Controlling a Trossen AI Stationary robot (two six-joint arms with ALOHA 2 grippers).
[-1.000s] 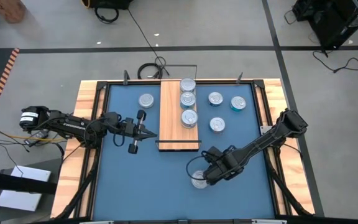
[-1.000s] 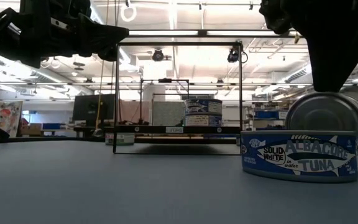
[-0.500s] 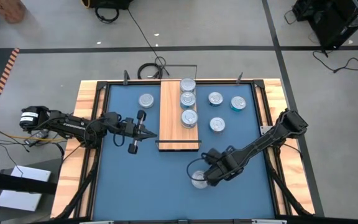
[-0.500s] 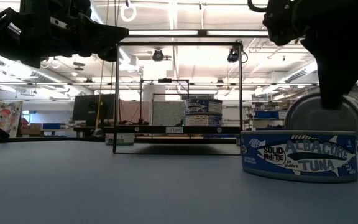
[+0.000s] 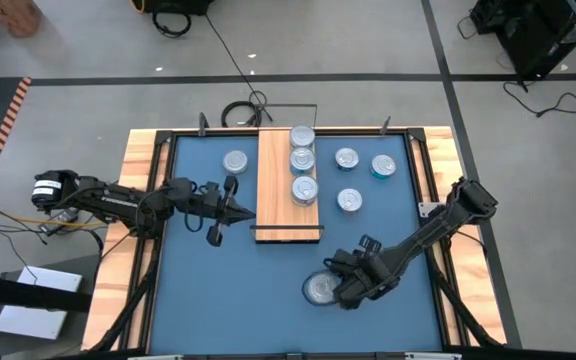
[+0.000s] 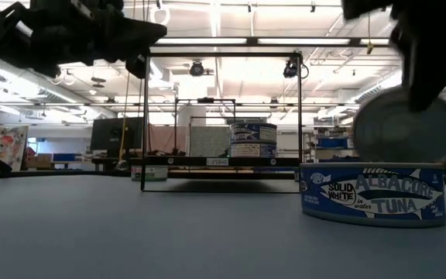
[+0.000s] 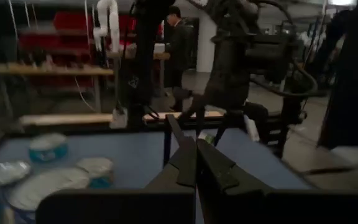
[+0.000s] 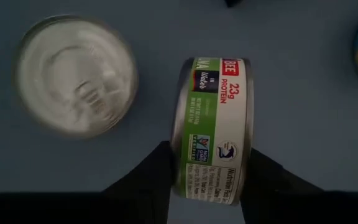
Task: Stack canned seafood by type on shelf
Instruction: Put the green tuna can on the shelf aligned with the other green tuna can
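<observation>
Tins: three spots in a row on shelf (image 5: 288, 185), the front one a stack of two; four loose on blue table (image 5: 218, 290) around it. Right gripper (image 8: 207, 177), near front edge, pinches green-labelled tin (image 8: 211, 127) on edge, beside flat tin (image 8: 76, 74). Left gripper (image 5: 243, 212), fingers pressed together, hangs just beside the shelf's left side.

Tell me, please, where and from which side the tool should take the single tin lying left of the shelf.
Grip the tin across its round side wall, coming straight down from above. It sits flat with its lid up, and bare table surrounds it, clear of the shelf.
</observation>
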